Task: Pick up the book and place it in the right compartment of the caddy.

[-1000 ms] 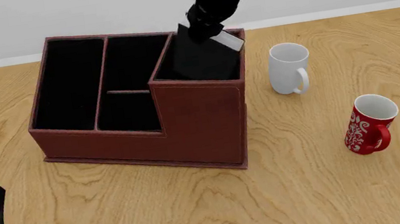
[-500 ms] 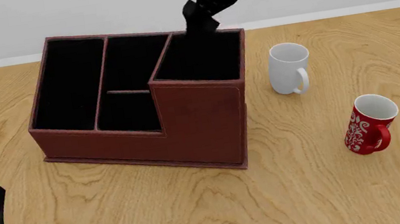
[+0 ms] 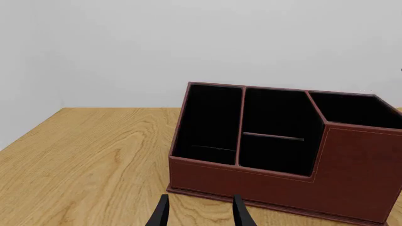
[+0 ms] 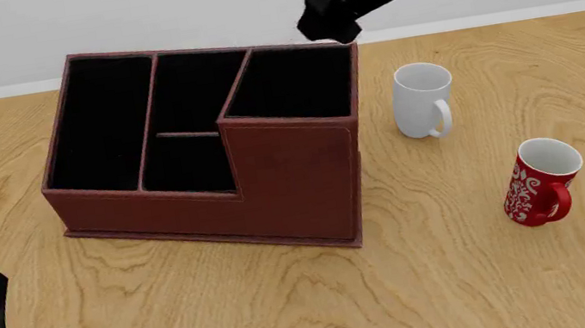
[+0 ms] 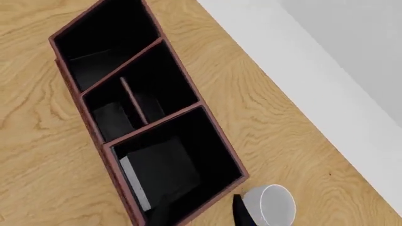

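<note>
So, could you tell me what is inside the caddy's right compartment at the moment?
The book lies in the right compartment of the caddy, white page edges showing, seen from the right wrist. From the front, the raised wall hides it.

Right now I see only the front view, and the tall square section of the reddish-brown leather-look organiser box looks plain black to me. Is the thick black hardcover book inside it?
Observer: Yes. The right wrist view looks down into the right compartment of the caddy. The thick black hardcover book is inside it, with its white page edges toward the front wall.
Operator: Thank you. And is the left pincer open? In my view it is only a dark shape.
Observer: The left wrist view shows the left pincer open and holding nothing.
</note>
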